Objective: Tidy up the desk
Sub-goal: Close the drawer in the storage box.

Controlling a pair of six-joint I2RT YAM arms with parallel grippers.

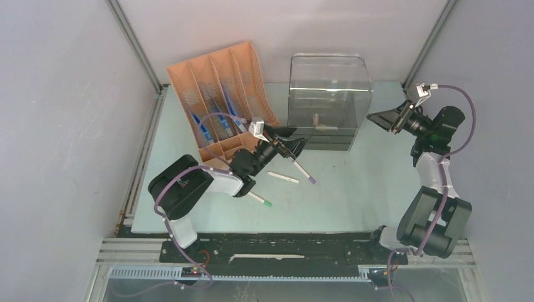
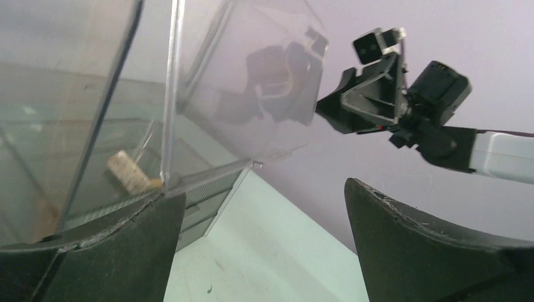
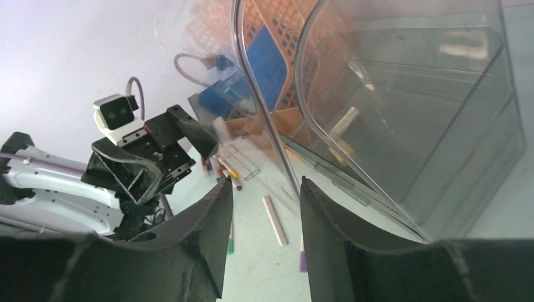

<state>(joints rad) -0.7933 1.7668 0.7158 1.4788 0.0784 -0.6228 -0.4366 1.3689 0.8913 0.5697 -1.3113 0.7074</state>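
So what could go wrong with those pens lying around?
The left pincer is wide open high above the purple-tipped pen, so it is not about to knock it and send it rolling across the desk. The right pincer is very near the side of the clear box, so it might bump the box and shove it out of place.

The desk (image 1: 352, 195) bears an orange rack (image 1: 220, 94) at the back left, a clear bin (image 1: 327, 100) to its right, and three pens (image 1: 283, 177) loose near the middle.
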